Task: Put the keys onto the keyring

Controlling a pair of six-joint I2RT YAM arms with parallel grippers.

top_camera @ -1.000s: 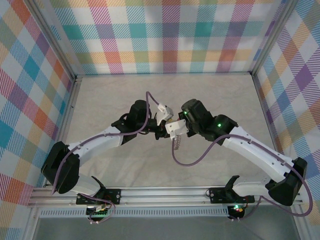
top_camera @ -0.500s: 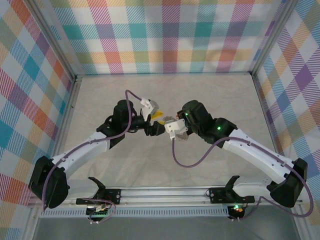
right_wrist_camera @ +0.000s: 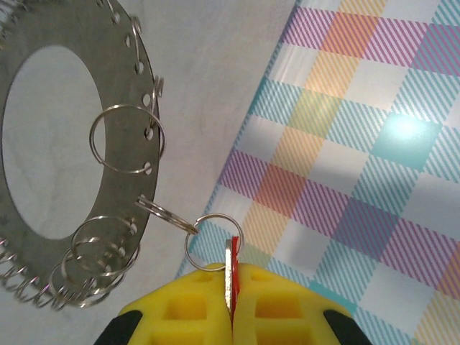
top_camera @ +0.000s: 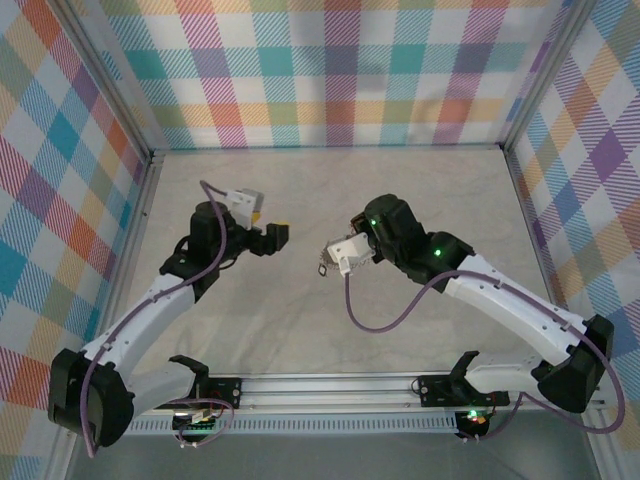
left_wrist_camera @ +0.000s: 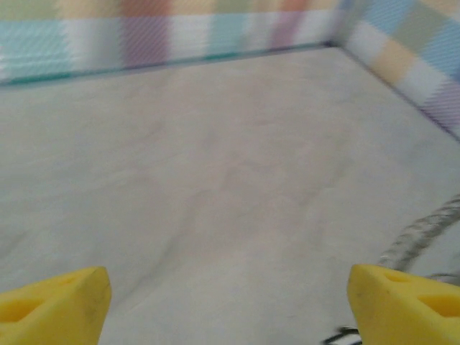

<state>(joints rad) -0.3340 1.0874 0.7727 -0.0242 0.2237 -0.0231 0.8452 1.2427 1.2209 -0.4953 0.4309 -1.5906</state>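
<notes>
My right gripper [right_wrist_camera: 231, 287] is shut on a small metal key with a red tag [right_wrist_camera: 230, 277], held edge-on between the yellow pads. The key's small split ring links through a second split ring [right_wrist_camera: 162, 213] to the rim of the keyring [right_wrist_camera: 43, 215], a large flat grey disc with a wide hole and several wire rings along its edge. The keyring hangs from the held key. From above, the right gripper [top_camera: 332, 260] is near the table's middle. My left gripper [top_camera: 280, 237] is apart from it on the left, open and empty; its yellow fingertips [left_wrist_camera: 54, 305] stand wide over bare table.
Plaid walls close the table [top_camera: 300, 330] on the left, back and right. The right arm's purple cable [top_camera: 375, 322] loops down in front of the right gripper. The keyring's ringed edge shows at the right edge of the left wrist view.
My left gripper has opened and drawn back to the left, away from the right gripper. The right gripper stays shut on the key and has barely moved.
</notes>
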